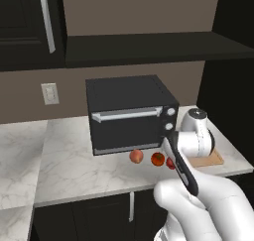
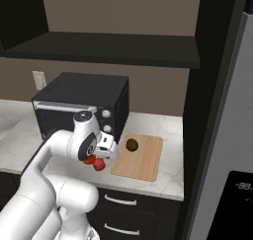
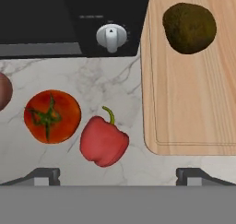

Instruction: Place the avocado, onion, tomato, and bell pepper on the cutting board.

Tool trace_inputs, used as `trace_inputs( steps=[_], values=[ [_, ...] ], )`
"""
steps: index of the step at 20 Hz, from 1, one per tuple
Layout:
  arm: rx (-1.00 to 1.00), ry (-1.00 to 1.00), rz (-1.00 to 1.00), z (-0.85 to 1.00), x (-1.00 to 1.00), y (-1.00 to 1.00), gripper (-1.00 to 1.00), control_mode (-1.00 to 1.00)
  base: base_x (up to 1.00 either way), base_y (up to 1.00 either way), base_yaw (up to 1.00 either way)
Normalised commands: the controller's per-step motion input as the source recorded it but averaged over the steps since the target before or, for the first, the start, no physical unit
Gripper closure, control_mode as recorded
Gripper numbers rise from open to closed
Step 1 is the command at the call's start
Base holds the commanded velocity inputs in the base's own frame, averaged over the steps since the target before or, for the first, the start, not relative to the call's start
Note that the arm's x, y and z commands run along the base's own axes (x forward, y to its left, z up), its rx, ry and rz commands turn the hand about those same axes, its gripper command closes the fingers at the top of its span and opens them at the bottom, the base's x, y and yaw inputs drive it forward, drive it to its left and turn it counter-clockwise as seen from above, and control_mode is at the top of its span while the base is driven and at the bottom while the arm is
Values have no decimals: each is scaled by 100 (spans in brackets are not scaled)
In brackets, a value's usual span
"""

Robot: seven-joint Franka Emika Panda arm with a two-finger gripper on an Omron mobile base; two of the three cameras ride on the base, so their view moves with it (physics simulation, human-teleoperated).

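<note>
Marble counter (image 1: 74, 160) carries our work in this dark kitchen. Our hand (image 3: 118, 174) hangs open and empty above the bell pepper (image 3: 103, 142), which lies just beside the cutting board (image 3: 193, 103). The avocado (image 3: 189, 28) already sits on the board; the tomato (image 3: 51, 116) and onion (image 1: 136, 156) wait on the counter. We should centre over the pepper's body, avoiding its stem. Behind stands a black toaster oven (image 1: 130, 112), near enough to mind when lifting.
</note>
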Motion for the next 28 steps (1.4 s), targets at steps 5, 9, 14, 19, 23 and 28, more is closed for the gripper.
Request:
trace_inputs(
  steps=[5,9,14,19,23,28],
  values=[
    [0,0,-1,-22,2,8,-100,-100,0,0,0],
    [0,0,-2,-30,0,9,-100,-100,0,0,0],
    [0,0,-2,-34,-1,5,-100,-100,0,0,0],
    [0,0,-2,-38,-7,0,-100,-100,0,0,0],
    [0,0,-2,-39,-5,1,-100,-100,0,0,0],
    [1,0,0,-40,0,10,-100,-100,0,0,0]
  ],
)
